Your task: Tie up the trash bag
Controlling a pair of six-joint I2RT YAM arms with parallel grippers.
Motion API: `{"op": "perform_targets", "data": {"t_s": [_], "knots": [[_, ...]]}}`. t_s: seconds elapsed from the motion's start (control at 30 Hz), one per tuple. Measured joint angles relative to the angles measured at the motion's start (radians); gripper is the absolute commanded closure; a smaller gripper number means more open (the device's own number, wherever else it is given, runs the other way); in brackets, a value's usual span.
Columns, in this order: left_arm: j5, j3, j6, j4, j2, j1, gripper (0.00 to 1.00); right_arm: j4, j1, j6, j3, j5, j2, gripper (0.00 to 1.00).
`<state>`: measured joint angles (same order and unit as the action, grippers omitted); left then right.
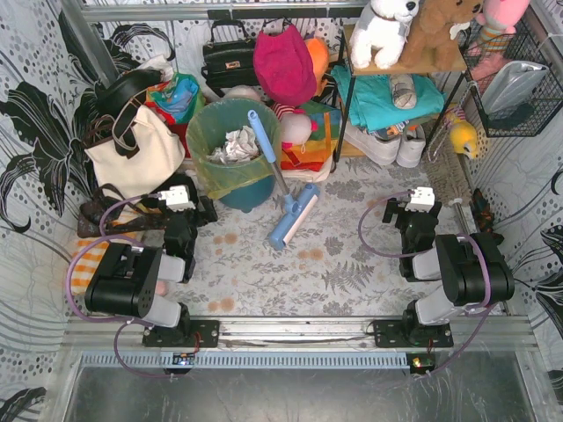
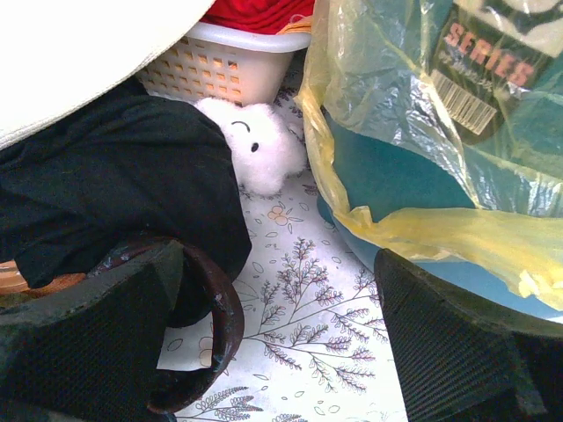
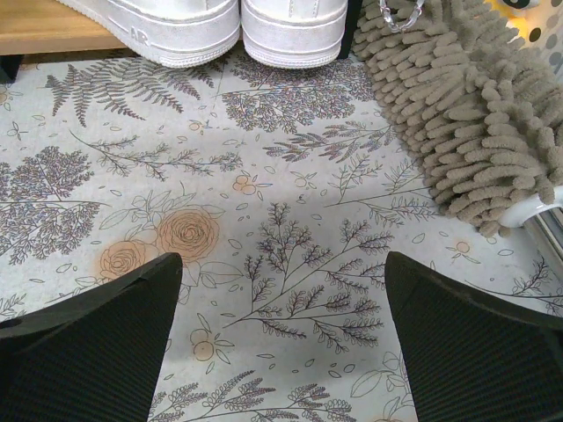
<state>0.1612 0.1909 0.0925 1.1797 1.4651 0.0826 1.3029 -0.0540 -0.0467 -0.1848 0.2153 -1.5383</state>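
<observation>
at the near edge of the table (image 1: 308, 272), both arms are sitting folded low over the flowered cover. the left end effector (image 2: 290, 352) is gaping wide with nothing between its fingers. only its two dark pads are showing at the bottom of the left wrist view, both cut off by the frame, and a dark curved strap (image 2: 220, 334) is curling just beside the left one. the right end effector (image 3: 281, 343) is likewise standing fully open and gripping nothing, hanging over bare cover. from the top view the fingers are hard to make out under the wrist cameras, so their spread is showing best in the wrist views.

just beyond the left end effector, the trash bag (image 2: 440, 229) is lining the teal bin (image 2: 405, 176), its yellow-green rim folding down over the outside. the left wrist view is cropping off the bag's mouth. the top view is showing it open, with crumpled white paper (image 1: 233, 145) inside and a blue long-handled tool (image 1: 280, 180) lying across the rim. a small white plush (image 2: 259, 145), not discernible from above, is lying beside a dark cloth (image 2: 114, 202). farther on, white sneakers (image 3: 202, 26) are getting cut off at the top of the right wrist view.
</observation>
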Motion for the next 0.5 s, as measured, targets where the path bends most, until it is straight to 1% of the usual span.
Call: {"op": "perform_targets", "data": {"t_s": [0.5], "knots": [[-0.005, 0.002, 0.000, -0.009, 0.000, 0.000, 0.02, 0.000, 0.000, 0.000, 0.000, 0.000, 0.000, 0.03]]}}
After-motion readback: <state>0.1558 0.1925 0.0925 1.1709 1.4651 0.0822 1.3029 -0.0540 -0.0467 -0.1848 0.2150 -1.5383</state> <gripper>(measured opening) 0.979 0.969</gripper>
